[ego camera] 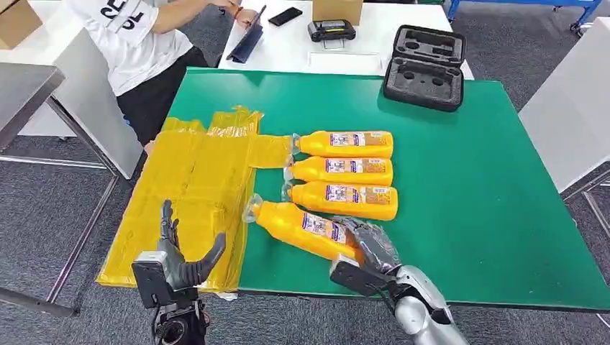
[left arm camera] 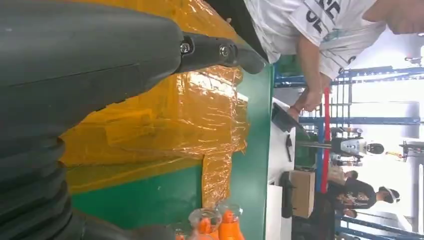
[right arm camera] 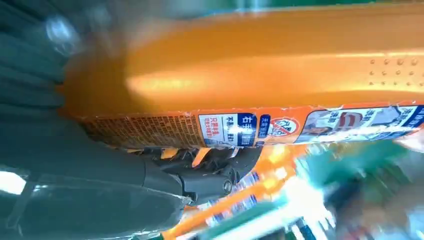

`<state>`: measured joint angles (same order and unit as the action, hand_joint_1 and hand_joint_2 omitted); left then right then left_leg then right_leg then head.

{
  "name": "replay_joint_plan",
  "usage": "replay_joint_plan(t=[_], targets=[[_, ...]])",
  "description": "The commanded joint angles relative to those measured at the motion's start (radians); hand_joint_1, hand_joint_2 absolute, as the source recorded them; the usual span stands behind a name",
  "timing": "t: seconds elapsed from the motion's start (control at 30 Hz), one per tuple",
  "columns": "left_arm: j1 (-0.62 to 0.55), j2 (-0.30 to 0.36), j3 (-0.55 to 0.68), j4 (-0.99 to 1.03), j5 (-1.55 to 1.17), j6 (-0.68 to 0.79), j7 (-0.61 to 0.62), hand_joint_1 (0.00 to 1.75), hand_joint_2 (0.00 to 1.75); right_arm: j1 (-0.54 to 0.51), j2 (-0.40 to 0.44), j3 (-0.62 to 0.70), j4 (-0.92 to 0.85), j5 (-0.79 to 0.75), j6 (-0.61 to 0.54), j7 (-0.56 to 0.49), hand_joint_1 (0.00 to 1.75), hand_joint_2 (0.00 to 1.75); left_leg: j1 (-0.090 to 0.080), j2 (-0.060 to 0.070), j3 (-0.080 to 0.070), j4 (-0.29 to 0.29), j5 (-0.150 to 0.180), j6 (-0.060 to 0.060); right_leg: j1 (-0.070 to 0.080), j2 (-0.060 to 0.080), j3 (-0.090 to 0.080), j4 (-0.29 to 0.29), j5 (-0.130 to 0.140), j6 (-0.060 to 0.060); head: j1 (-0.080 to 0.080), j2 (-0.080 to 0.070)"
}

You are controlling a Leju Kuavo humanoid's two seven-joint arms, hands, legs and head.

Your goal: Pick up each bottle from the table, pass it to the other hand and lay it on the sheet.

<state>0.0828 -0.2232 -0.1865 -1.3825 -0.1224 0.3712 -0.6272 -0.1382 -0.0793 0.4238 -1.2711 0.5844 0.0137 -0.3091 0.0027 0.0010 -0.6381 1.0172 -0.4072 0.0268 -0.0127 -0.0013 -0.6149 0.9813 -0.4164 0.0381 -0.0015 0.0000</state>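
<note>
Green table (ego camera: 489,215) w/ yellow sheet (ego camera: 194,187) spread over its 9 o'clock side, front edge hanging off the table lip. 4 orange bottles lying flat just beside the sheet, caps toward 9 o'clock. 3 in a neat stack-like row near table centre: far bottle (ego camera: 345,144), cap on a strip of the sheet; middle bottle (ego camera: 342,170) touching it; near bottle (ego camera: 344,199) touching that. 4th bottle (ego camera: 298,226) at 6 o'clock of the row, tilted, cap toward 10 o'clock, base toward 4 o'clock.

Right hand (ego camera: 370,244) clamped round base end of 4th bottle, fingers draped over top. Right wrist view: orange body and label pressed against the palm, thumb (right arm camera: 210,182) curled underneath; blurred. Can't tell whether bottle is off the table or resting on it.

Left hand (ego camera: 180,255) at 7 o'clock, above front part of sheet, palm facing right, fingers apart, holding nothing. Left wrist view: one dark finger (left arm camera: 220,52) stretched out over the crinkled sheet, bottle caps at frame edge.

Behind, at 12 o'clock: white table (ego camera: 288,43) w/ black foam case (ego camera: 424,68), small black device (ego camera: 331,30), phone (ego camera: 285,16), tablet (ego camera: 247,36). Person (ego camera: 137,50) in white shirt at 11 o'clock, hand near tablet.
</note>
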Motion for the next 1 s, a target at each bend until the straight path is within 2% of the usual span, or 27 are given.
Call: replay_joint_plan(t=[0.03,0.2,0.3,0.37,0.53,0.6,0.7,0.77,0.8,1.0], targets=[[-0.005,0.004,0.000,-0.016,0.122,-0.039,-0.017,0.00,1.75,-0.015,0.102,-0.111,-0.042,-0.086,-0.089,-0.071,1.75,1.75,0.000,0.001,0.005,0.000,-0.003,-0.002,0.000,0.001,0.004,0.000,-0.002,-0.002,0.000,0.000],[0.009,0.010,-0.002,-0.043,0.139,-0.045,-0.017,0.00,1.75,-0.011,0.097,-0.116,-0.033,-0.093,-0.098,-0.080,1.75,1.75,0.000,0.001,0.002,-0.001,-0.001,-0.001,0.000,0.000,0.001,0.000,-0.001,-0.001,0.000,0.000],[0.009,0.010,-0.002,-0.043,0.139,-0.045,-0.017,0.00,1.75,-0.011,0.097,-0.116,-0.033,-0.093,-0.098,-0.080,1.75,1.75,0.000,0.001,0.006,-0.001,-0.002,-0.001,0.001,0.001,0.005,0.000,-0.003,-0.002,0.000,0.000],[0.007,0.005,0.002,-0.042,0.161,-0.055,-0.020,0.00,1.75,-0.011,0.102,-0.121,-0.030,-0.098,-0.102,-0.083,1.75,1.75,0.000,0.000,0.002,-0.001,-0.001,-0.001,0.000,0.000,0.001,0.000,-0.001,-0.001,0.000,0.000],[0.068,0.008,0.040,-0.219,0.347,-0.144,-0.045,0.00,1.75,-0.029,0.113,-0.156,0.039,-0.091,-0.172,-0.063,1.75,1.75,0.001,0.002,0.004,0.000,-0.003,-0.001,0.001,0.002,0.004,0.000,-0.002,-0.002,0.000,0.000],[0.063,0.042,-0.008,-0.221,0.389,-0.242,0.023,0.00,1.75,-0.012,0.128,-0.175,0.039,-0.113,-0.181,-0.086,1.75,1.75,0.001,0.001,0.002,0.000,-0.001,-0.001,0.001,0.001,0.002,0.000,-0.001,-0.001,0.000,0.000],[0.032,0.062,-0.080,-0.125,0.420,-0.393,0.076,0.00,1.75,0.027,0.148,-0.193,0.010,-0.119,-0.183,-0.097,1.75,1.75,0.001,-0.002,0.006,-0.002,-0.002,-0.002,0.001,-0.002,0.006,-0.001,-0.003,-0.002,0.000,0.000],[0.005,0.085,-0.132,-0.057,0.535,-0.602,0.132,0.00,1.75,0.003,0.158,-0.191,0.045,-0.122,-0.179,-0.097,1.75,1.75,0.000,-0.002,0.006,-0.002,-0.002,-0.002,0.001,-0.002,0.006,-0.002,-0.003,-0.002,0.000,0.000],[-0.007,0.082,-0.136,-0.019,0.573,-0.653,0.146,0.00,1.75,-0.019,0.165,-0.191,0.077,-0.131,-0.165,-0.105,1.75,1.75,0.000,-0.001,0.005,-0.002,-0.001,-0.001,0.000,-0.001,0.005,-0.002,-0.002,-0.001,0.000,0.000],[-0.091,0.080,-0.175,0.113,0.555,-0.715,0.182,0.00,1.75,-0.040,0.205,-0.142,0.160,-0.153,-0.110,-0.168,1.75,1.75,0.000,0.000,0.007,-0.003,-0.001,-0.002,0.001,0.000,0.006,-0.003,-0.001,-0.002,0.000,0.000]])
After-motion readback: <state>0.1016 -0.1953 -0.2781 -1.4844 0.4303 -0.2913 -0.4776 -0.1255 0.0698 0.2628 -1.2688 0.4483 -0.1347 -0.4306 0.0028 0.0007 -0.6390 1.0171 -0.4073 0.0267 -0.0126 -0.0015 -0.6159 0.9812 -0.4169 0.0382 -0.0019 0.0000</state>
